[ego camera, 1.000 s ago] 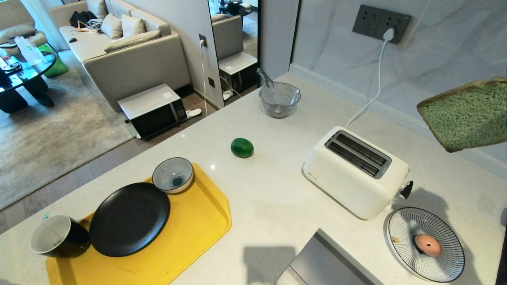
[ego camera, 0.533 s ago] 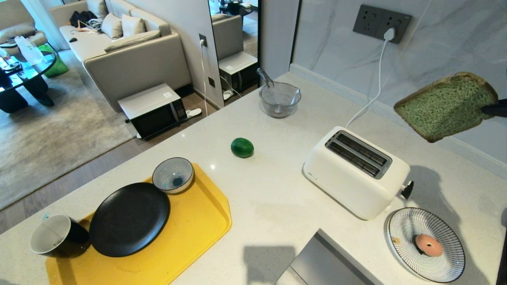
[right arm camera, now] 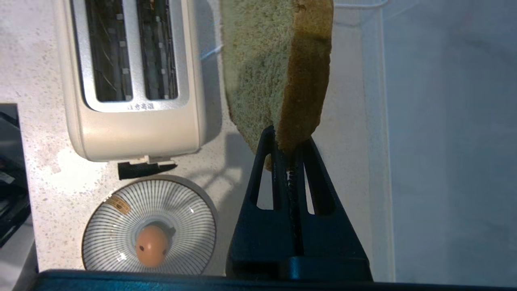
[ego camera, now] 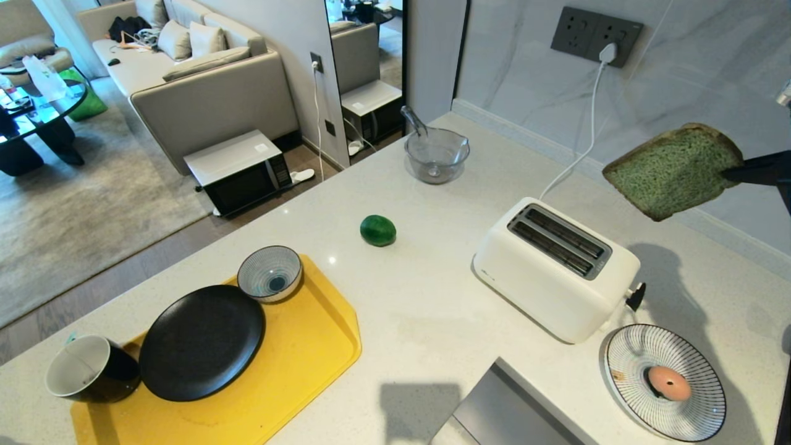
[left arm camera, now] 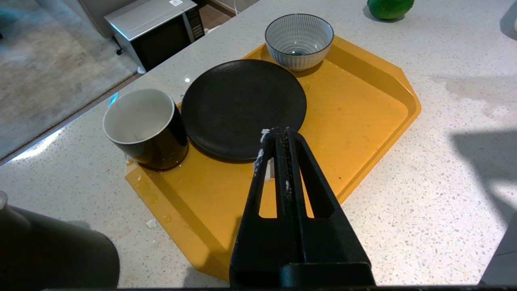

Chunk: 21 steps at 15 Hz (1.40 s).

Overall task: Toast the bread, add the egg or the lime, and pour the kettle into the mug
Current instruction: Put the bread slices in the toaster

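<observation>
On the far left of the counter: a small round mug [ego camera: 93,369], black outside and white inside, stands on the corner of a flat yellow plastic tray [ego camera: 296,371]; it waits for the pour.
Left gripper [left arm camera: 276,139]: it hangs above the yellow tray, near a round black plate [left arm camera: 242,107]; its two black fingers are pressed together with nothing between them. This arm is far from the toasting job.
Dark grey thing at the edge of the left wrist view: maybe the kettle, but too little shows to tell.
Lime [ego camera: 377,230]: a dark green, oval, bumpy fruit, alone on the pale speckled counter [ego camera: 432,321], between the tray and the toaster.
Toaster [ego camera: 556,267]: a white box with two long dark slots on top, both empty.
Bread [ego camera: 673,170]: one pale green slice with a thin brown crust, up in the air, past the toaster's right end and above it.
Right gripper [right arm camera: 289,150]: its black fingers are clamped on one edge of the slice; the rest of the slice sticks out away from the gripper.
What the next move turns on: the slots lie to the left of the bread and lower. In the right wrist view the slice's long side runs nearly the same way as the slots, so I think it mostly needs to go sideways over a slot, then down.
Egg [ego camera: 668,382]: a small tan-pink egg on a round striped plate [ego camera: 698,361], just beside the toaster's lever end, nearest the right arm.
</observation>
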Available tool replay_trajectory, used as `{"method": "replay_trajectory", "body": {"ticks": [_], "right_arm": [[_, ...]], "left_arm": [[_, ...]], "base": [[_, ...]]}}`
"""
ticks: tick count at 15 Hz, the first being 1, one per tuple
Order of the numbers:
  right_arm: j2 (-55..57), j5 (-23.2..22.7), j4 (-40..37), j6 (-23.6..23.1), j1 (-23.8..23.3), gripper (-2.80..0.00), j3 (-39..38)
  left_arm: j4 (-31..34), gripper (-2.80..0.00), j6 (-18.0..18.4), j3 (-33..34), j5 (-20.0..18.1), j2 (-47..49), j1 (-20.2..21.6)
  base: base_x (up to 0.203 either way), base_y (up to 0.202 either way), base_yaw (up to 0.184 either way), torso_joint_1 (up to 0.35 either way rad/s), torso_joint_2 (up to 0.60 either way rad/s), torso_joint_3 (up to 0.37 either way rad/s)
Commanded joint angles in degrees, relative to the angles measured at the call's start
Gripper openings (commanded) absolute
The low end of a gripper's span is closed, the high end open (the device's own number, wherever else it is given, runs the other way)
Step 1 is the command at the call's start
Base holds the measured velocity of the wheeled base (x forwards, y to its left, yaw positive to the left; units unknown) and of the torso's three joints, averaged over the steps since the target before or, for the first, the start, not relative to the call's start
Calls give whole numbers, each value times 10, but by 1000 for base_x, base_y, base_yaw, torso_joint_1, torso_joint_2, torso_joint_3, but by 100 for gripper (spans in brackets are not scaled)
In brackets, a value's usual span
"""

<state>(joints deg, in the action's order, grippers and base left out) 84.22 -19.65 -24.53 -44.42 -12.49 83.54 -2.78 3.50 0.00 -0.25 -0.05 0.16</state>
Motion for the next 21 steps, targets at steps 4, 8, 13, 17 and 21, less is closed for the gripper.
{"method": "replay_trajectory", "body": {"ticks": [4,8,13,17,21], "right_arm": [[3,1,-28,0,59,-280,-7],[8,32,-38,0,95,-280,-18],[34,39,-34,1,111,-280,-17],[58,52,-17,2,129,-280,-17],[90,72,13,2,141,-280,-16]], "left_arm": [[0,-280,0,10,0,-1,0],[0,-280,0,10,0,-1,0],[0,-280,0,10,0,-1,0],[0,-280,0,10,0,-1,0],[0,-280,0,10,0,-1,0]], "base": [[0,0,0,0,0,0],[0,0,0,0,0,0],[0,0,0,0,0,0],[0,0,0,0,0,0],[0,0,0,0,0,0]]}}
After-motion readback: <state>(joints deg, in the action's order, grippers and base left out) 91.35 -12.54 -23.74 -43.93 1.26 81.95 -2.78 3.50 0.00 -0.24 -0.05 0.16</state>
